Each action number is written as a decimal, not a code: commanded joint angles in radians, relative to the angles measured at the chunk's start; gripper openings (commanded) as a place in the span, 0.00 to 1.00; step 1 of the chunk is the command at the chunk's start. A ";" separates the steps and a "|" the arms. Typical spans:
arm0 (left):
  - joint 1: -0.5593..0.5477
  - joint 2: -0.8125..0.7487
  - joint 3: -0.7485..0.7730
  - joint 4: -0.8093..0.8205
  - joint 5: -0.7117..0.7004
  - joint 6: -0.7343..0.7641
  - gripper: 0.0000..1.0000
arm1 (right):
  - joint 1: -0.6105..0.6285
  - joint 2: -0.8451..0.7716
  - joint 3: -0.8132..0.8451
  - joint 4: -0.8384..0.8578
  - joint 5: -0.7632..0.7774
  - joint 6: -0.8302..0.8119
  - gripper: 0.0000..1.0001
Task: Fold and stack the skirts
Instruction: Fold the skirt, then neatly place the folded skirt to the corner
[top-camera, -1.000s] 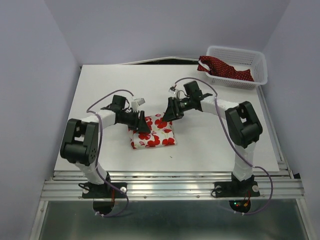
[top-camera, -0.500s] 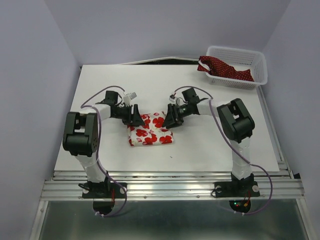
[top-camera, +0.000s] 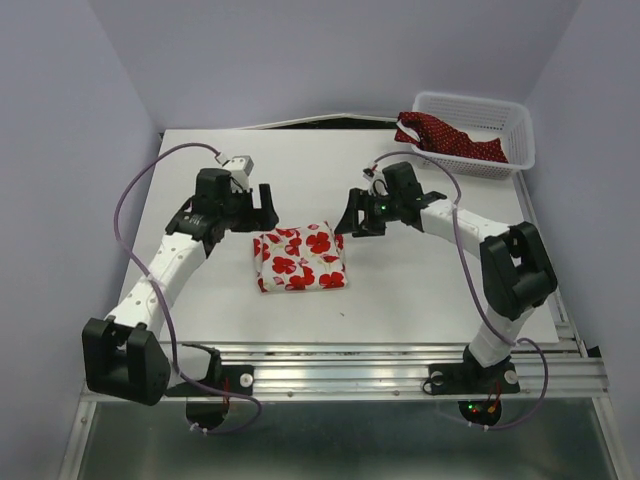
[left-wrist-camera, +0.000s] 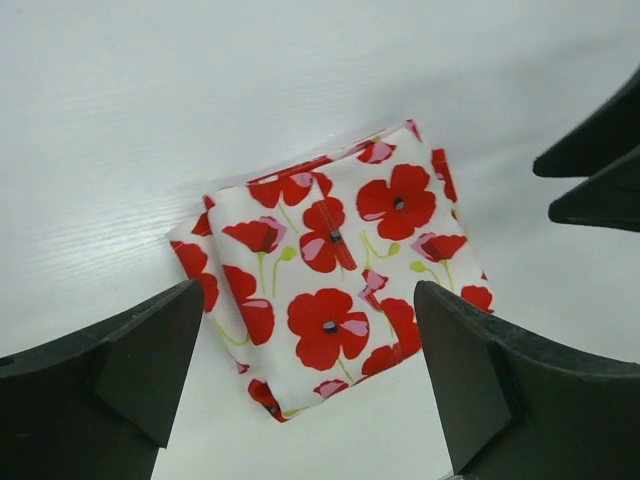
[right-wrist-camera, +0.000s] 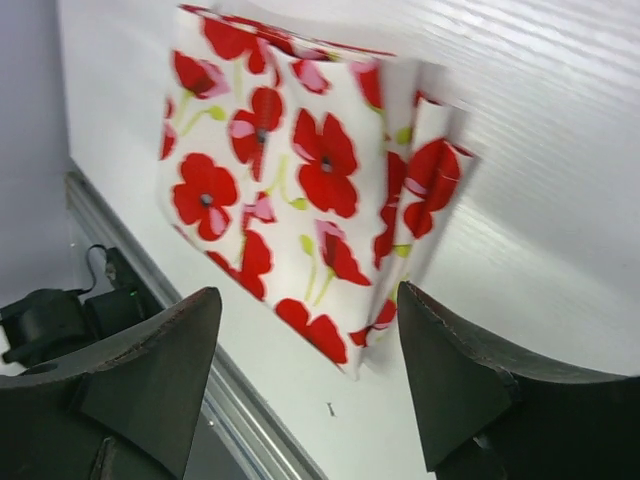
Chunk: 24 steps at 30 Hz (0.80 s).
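Poppy skirt (top-camera: 300, 258) comes first, because it is the nearer of the two skirts. It lies folded into a small, almost square packet on the white table (top-camera: 420, 290), a little way behind the metal rail (top-camera: 340, 378) where both arms are bolted. The left gripper (top-camera: 262, 207) hangs just past its far left corner and the right gripper (top-camera: 348, 218) just past its far right corner. Both have their fingers spread wide, with nothing between them, and the wrist views look down on the packet with no finger pinching the cloth. So this skirt looks done. Farther back, in the far right corner of the table, sits a white basket (top-camera: 500, 108) with the dark red dotted skirt (top-camera: 450, 140) inside, not folded yet. That skirt lies long from left to right, and its left end flops over the basket's left rim — the end that points toward the arms. It is well apart from both grippers, up and to the right of them, and the right arm is much nearer, so I think that arm should fetch it. The table looks smooth and flat — plain pale purple walls (top-camera: 330, 60) stand close around it.
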 joint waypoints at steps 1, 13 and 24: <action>0.064 0.051 -0.020 -0.073 -0.102 -0.098 0.99 | 0.000 0.069 -0.023 -0.083 0.121 -0.008 0.76; 0.139 0.261 -0.109 -0.025 -0.010 -0.158 0.76 | 0.009 0.213 0.002 -0.061 0.038 0.053 0.75; 0.166 0.460 -0.075 0.059 0.148 -0.137 0.55 | 0.009 0.307 0.058 -0.034 -0.033 0.065 0.52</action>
